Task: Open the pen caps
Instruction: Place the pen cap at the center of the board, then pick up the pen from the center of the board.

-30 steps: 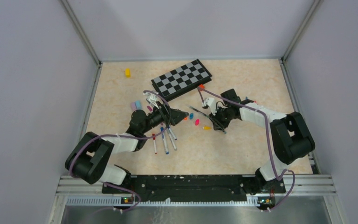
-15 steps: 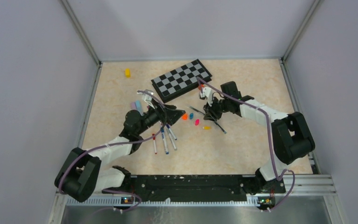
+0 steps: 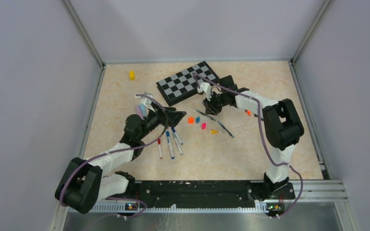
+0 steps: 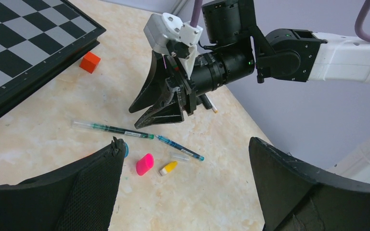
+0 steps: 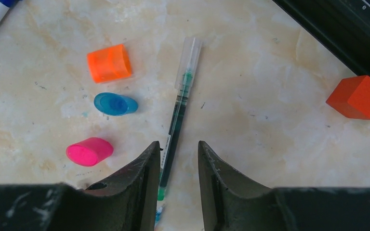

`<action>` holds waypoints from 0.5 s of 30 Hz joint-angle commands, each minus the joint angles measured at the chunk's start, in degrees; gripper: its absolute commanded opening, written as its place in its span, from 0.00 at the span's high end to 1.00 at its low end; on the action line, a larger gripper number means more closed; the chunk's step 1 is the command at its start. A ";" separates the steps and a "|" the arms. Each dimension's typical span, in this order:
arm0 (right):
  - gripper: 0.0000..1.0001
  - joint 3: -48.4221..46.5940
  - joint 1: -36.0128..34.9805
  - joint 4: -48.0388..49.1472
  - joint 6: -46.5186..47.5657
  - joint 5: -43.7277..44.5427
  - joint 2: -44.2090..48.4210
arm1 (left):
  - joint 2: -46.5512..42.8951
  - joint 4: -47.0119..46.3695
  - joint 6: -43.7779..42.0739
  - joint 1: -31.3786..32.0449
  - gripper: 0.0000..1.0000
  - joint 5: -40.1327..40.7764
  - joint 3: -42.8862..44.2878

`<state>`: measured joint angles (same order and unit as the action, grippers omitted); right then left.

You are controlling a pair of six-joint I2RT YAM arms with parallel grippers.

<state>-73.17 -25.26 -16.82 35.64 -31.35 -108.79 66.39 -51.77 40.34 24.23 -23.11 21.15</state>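
Progress partial: orange plastic pen cap [image 5: 108,62], blue plastic cap [image 5: 115,104] and pink plastic cap [image 5: 89,151] lie loose on the worktop [image 5: 279,159], white-barrelled markers [image 3: 169,145] near-left look capped, left pincer [image 3: 178,116] spread wide and empty, right pincer [image 5: 178,144] narrowly parted, empty, over thin green pen [image 5: 180,106], clear cap seemingly on.

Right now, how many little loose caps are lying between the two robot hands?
5: the orange cap, the blue cap right beside it, the pink cap a bit nearer the robot, the yellow cap, and a clear cap furthest right. More could be hidden from view.
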 commanded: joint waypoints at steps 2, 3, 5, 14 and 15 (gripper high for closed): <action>0.68 -5.05 -1.84 -3.15 -0.49 3.17 -2.85 | -0.93 -1.92 -0.11 -1.25 0.01 -0.27 -1.30; 0.69 -5.51 -2.02 -3.55 -0.48 3.77 -3.40 | -1.07 -1.81 -0.04 -1.47 0.01 -0.19 -1.37; 0.70 -6.33 -2.52 -4.40 -0.57 4.95 -4.34 | -1.22 -1.59 0.13 -1.76 0.01 -0.17 -1.63; 0.77 -9.40 -3.73 -8.21 -0.13 9.35 -8.00 | -1.22 -1.58 1.31 -2.48 0.01 -0.88 -2.37; 0.79 -9.77 -3.82 -8.56 0.01 10.53 -8.35 | -1.30 -1.54 1.39 -2.48 0.01 -0.96 -2.46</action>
<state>-79.50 -27.90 -23.33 35.40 -24.80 -115.81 66.37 -51.77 40.91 22.17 -23.18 19.49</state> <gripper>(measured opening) 0.239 0.987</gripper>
